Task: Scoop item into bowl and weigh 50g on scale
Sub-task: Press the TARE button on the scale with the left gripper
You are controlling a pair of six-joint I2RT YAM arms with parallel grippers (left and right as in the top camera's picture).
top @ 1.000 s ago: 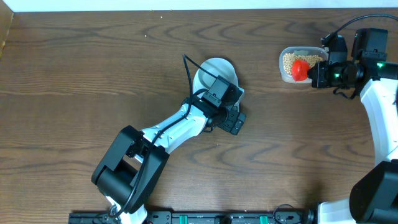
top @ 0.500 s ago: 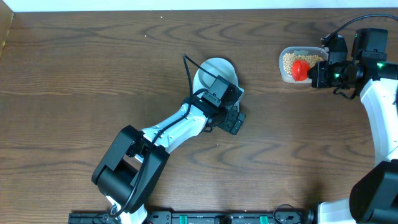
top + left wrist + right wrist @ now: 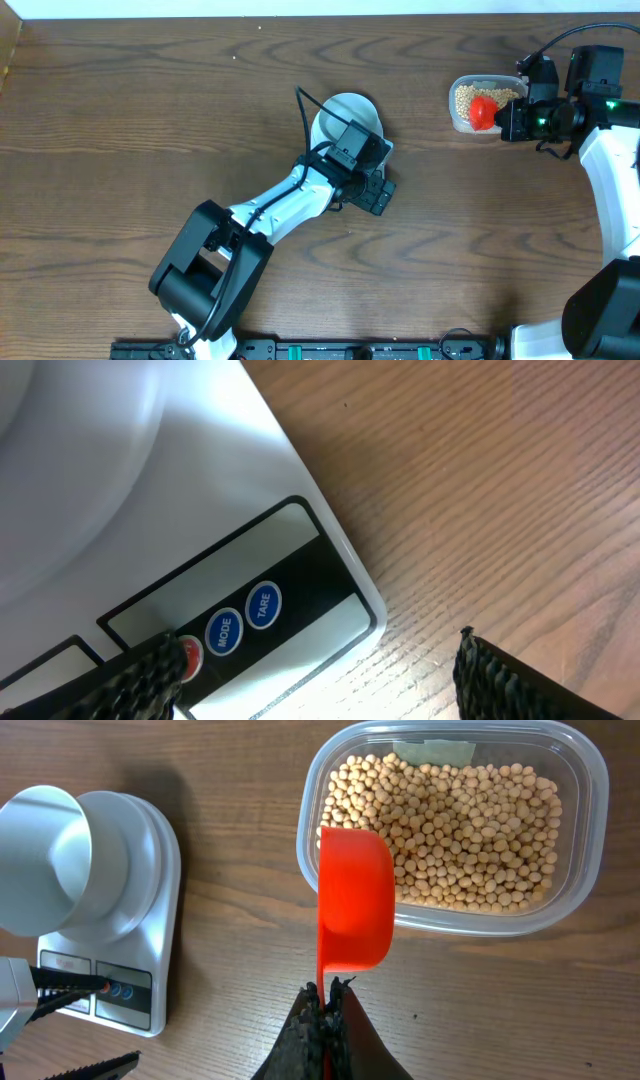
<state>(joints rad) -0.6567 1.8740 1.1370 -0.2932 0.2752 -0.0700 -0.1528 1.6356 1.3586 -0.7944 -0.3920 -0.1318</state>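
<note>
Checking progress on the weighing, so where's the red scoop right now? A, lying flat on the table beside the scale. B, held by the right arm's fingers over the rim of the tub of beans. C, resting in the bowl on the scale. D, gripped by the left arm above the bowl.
B: the right wrist view shows the right arm's fingers closed on the red scoop handle, its cup over the clear tub rim beside the beans.

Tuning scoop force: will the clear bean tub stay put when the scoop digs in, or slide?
Likely slides: the tub looks thin and light, resting free on the smooth wooden table. The beans only partly fill it, so probably modest ballast. It's low and wide, so tipping seems unlikely.
</note>
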